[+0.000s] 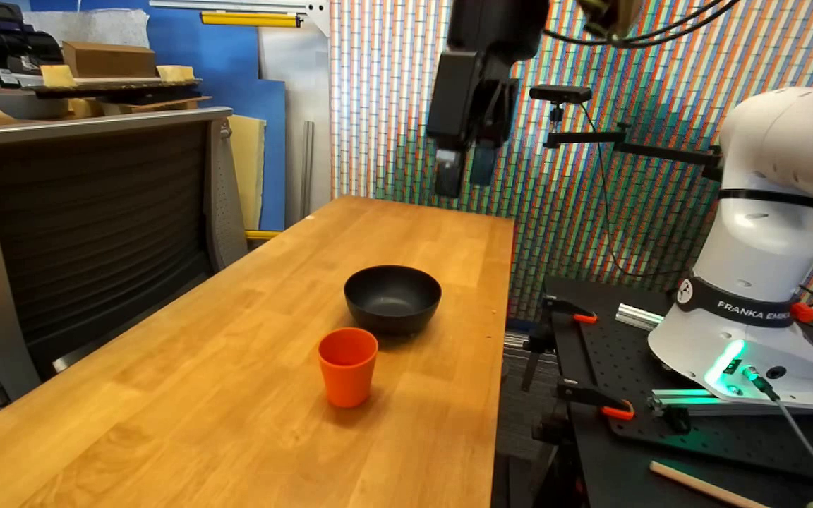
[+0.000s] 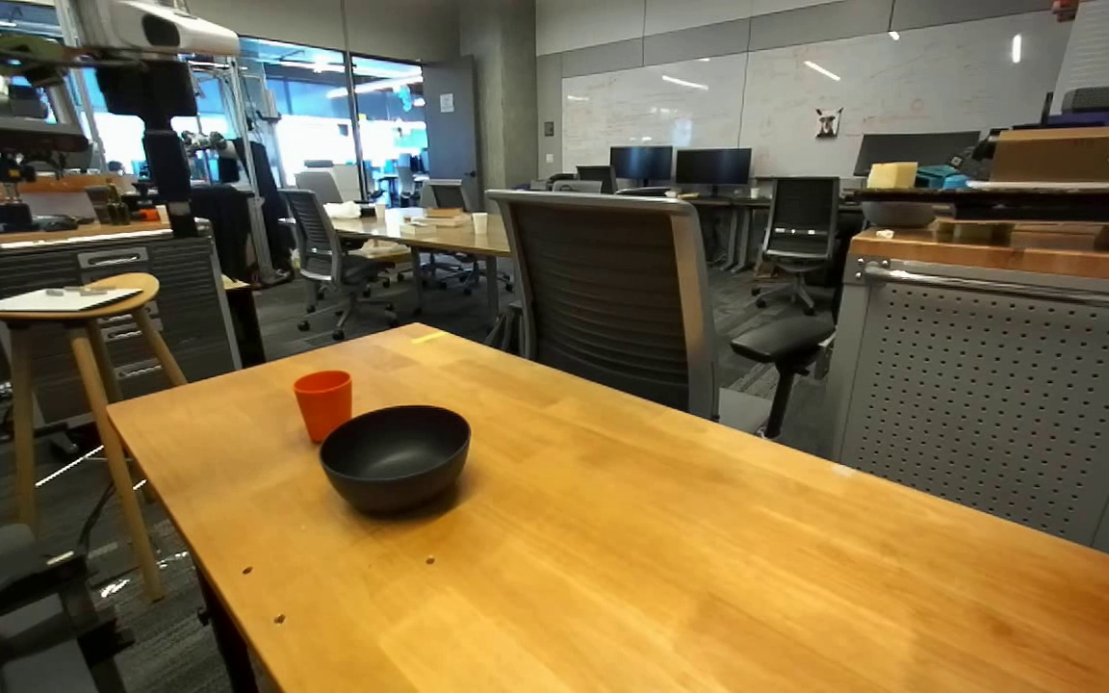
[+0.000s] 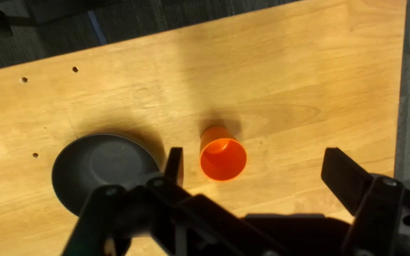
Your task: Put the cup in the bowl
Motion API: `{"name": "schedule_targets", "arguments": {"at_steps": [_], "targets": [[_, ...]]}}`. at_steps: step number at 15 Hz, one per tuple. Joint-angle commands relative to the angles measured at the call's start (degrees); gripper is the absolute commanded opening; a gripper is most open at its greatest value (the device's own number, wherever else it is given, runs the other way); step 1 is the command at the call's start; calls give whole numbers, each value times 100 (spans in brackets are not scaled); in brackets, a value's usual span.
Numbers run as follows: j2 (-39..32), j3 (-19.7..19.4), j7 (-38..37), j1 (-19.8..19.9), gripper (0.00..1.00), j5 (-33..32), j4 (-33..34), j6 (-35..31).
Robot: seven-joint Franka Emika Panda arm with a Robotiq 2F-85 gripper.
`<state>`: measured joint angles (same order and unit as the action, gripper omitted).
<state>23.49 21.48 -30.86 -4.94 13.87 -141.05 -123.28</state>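
**Orange cup (image 1: 348,372) upright on the wooden tabletop (image 1: 223,409), just beside a black bowl (image 1: 393,312)**

From the left in an exterior view: an office chair (image 1: 99,204), its dark back ribbed crosswise and framed in silvery metal. Next runs the tabletop, warm blond wood in blocky strips with a soft sheen. The cup stands there mouth up, smooth-walled, tapering toward its foot. Right of it and farther back sits the bowl, round, shallow and matte; the wrist view shows a band of wood between the two. Above and right hangs the gripper (image 1: 464,173), black and angular. Its blunt fingers (image 3: 343,177) are spread wide in the wrist view, the cup visible through the gap, apart from both. Behind rises a wall (image 1: 385,106) of thin, many-coloured vertical stripes. At far right stands the arm (image 1: 752,236), smooth, rounded and white, a green light (image 1: 725,361) glowing low on it.
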Motion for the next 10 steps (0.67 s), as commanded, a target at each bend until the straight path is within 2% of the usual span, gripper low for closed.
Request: {"name": "schedule_targets", "arguments": {"at_steps": [1,7,10], "targets": [[-1203,181,-518,103,100,-953,452,-800],[-2665,-238,-1264,-187,100,-2601,1005,-1213],[-3214,-573,-1375,-396,100,-2974,1303,-1228]]}}
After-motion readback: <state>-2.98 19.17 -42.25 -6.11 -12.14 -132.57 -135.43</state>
